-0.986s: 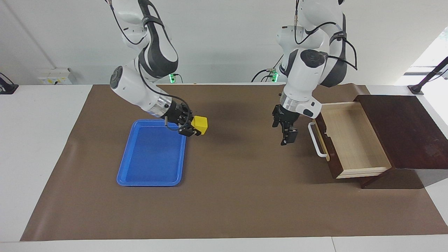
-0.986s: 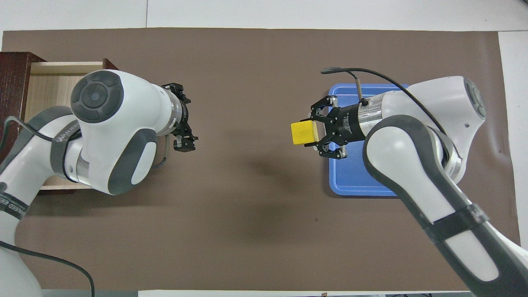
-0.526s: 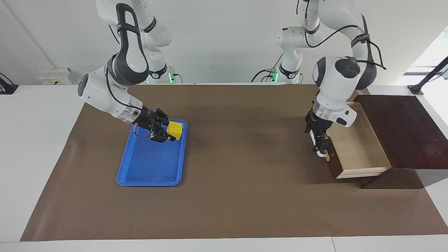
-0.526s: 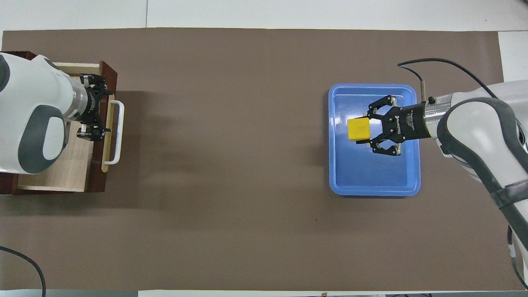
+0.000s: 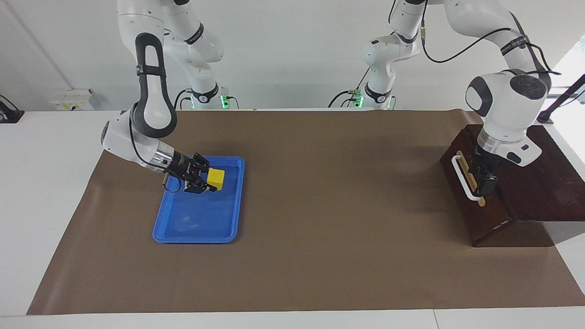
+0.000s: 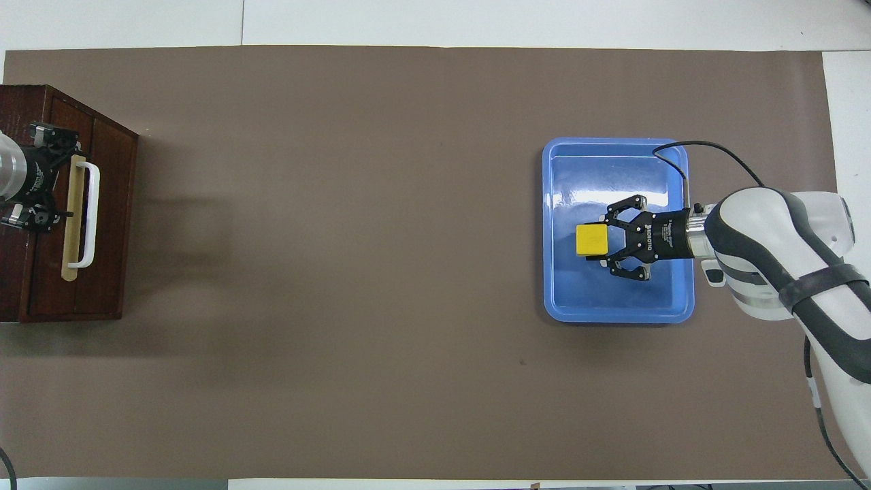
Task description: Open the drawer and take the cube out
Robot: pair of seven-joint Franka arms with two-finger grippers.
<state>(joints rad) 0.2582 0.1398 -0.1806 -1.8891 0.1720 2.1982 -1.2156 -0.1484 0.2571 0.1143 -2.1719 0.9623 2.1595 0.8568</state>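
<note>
The drawer is shut in the dark wooden box at the left arm's end of the table. Its white bar handle faces the table's middle and also shows in the overhead view. My left gripper is at the top edge of the drawer front, right beside the handle; it also shows in the overhead view. My right gripper is shut on the yellow cube and holds it low over the blue tray. I cannot tell whether the cube touches the tray floor.
The blue tray lies on the brown mat toward the right arm's end of the table. White table borders the mat all round.
The left gripper moved back to the drawer front and the open drawer is now shut. The right gripper carried the cube from beside the tray to low over its middle.
</note>
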